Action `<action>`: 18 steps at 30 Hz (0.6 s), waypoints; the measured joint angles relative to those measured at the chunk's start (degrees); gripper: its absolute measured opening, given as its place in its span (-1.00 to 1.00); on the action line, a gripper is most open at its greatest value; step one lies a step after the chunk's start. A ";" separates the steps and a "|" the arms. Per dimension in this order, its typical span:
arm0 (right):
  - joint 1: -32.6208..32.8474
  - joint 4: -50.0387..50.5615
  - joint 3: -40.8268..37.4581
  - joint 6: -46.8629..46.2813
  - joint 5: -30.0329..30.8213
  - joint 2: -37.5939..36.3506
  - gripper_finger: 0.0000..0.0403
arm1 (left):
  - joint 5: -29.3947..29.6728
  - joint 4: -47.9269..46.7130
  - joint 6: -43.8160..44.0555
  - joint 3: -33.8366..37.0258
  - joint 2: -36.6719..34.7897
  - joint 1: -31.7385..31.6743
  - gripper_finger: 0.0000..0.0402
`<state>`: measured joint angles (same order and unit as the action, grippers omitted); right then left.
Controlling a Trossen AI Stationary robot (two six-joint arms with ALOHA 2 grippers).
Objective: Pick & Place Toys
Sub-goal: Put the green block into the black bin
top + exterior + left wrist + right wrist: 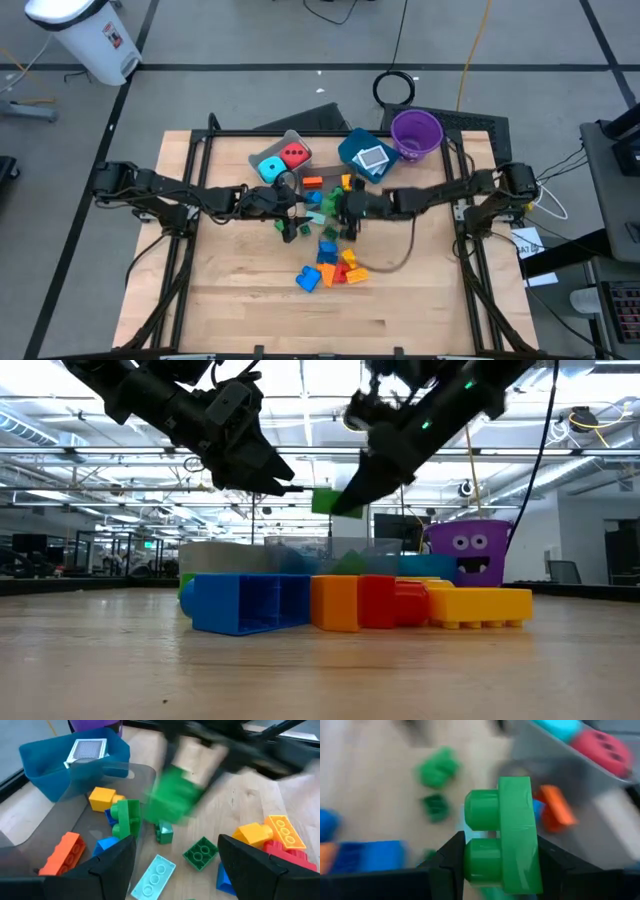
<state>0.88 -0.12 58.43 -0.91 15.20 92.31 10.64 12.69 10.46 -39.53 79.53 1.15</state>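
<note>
Two grippers hang over the pale wooden tabletop point(250, 300) (grey concrete floor around it): the right gripper point(492, 862) pinches a green brick point(502, 835) above the loose bricks point(335, 262), while the left gripper point(175, 855) nearby is spread and empty.

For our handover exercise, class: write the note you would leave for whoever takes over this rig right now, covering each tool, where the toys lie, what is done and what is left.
Right tool: shut on a green brick, held above the middle of the table.
Left tool: open, empty, hovering beside it near the grey bin.
Done: cyan cube and red cube lie in the grey bin; a card lies in the blue bin.
Left: place the held green brick; a cluster of blue, orange, red and yellow bricks lies loose on the table, with more bricks scattered under the arms.
</note>
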 joint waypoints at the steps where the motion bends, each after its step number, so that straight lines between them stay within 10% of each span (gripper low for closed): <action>1: -1.34 0.43 -0.01 0.14 0.01 -0.34 -0.31 | -0.01 0.02 -0.23 0.00 0.00 -0.04 0.42; 18: -10.53 -1.63 -0.07 -0.32 -1.96 -1.37 0.38 | -0.49 -1.88 -2.38 0.00 0.00 -1.18 0.42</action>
<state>-9.65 -1.75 58.36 -1.23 13.24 90.94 10.14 10.81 8.07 -39.53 79.53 -0.03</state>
